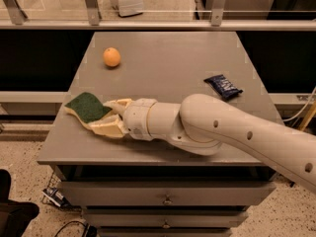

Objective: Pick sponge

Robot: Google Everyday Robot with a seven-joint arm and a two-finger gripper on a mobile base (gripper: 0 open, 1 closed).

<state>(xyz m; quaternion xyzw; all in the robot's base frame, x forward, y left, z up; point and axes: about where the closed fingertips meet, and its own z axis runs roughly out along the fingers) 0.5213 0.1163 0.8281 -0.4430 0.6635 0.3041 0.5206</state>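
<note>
Figure: grasp of the sponge. The gripper [104,116] lies low over the grey table [173,58], its two fingers [117,104] closed on the nearer end of the sponge [86,106]. The green scouring face is up and the pale foam shows along the edge beside the lower finger. Most of the sponge extends beyond the fingertips, toward the table's edge. The pads already touch the foam. Probable failure modes: (a) only the end of the sponge sits between the fingers, so the soft foam may compress and squeeze out forward past the tips; (b) a grasp on one end may let the free part droop or peel loose during the lift; (c) the lower finger sits close to the tabletop and may scrape it or push the sponge toward the edge (there is little table beyond it). The orange fruit [112,57] and the dark blue snack wrapper [223,85] lie well apart from the fingers and pose no evident obstruction.
</note>
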